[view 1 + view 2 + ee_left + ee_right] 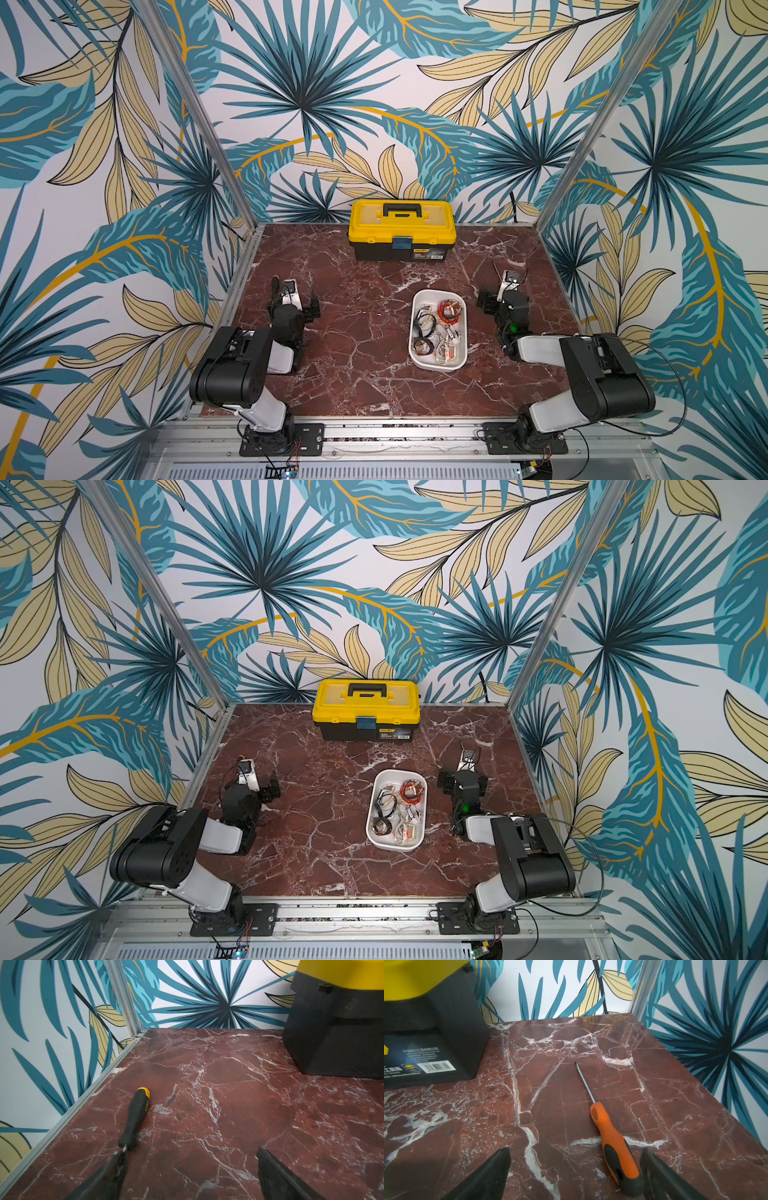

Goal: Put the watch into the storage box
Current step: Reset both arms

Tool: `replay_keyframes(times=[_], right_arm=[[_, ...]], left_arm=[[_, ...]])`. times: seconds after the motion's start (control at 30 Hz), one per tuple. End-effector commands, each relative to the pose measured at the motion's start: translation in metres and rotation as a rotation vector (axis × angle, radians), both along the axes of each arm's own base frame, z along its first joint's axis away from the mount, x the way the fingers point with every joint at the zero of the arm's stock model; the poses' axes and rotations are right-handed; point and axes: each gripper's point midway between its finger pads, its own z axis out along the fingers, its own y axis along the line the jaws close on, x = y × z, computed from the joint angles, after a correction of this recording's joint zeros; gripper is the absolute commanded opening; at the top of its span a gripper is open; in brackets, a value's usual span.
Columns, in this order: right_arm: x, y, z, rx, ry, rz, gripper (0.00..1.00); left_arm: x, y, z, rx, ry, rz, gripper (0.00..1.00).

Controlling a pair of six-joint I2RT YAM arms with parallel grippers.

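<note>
Since no watch shows loose on the marble table, we judge the job all but done, and the step now is to rest cleanly. We would leave the yellow toolbox at the back alone and stay off the white tray mid-table. Our left gripper and right gripper stand wide and empty; neither should nudge the black screwdriver or orange screwdriver lying by it. Watches lie inside the tray.

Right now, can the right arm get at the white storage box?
Probably yes. The right hand is open beside the storage box, only bare marble tabletop between them, and nothing covers the box's open top.
</note>
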Motion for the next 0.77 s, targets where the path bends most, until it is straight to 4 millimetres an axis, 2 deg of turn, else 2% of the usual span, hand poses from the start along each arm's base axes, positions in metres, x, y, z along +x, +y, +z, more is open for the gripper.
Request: replay_keyframes(times=[0.0, 0.73], right_arm=[[0.001, -0.006, 0.011, -0.016, -0.047, -0.022, 1.00], [0.001, -0.007, 0.012, -0.009, -0.049, -0.022, 1.00]], left_arm=[[0.018, -0.003, 0.029, -0.008, -0.071, -0.057, 1.00], [0.020, 0.008, 0.027, -0.033, -0.072, -0.014, 1.00]])
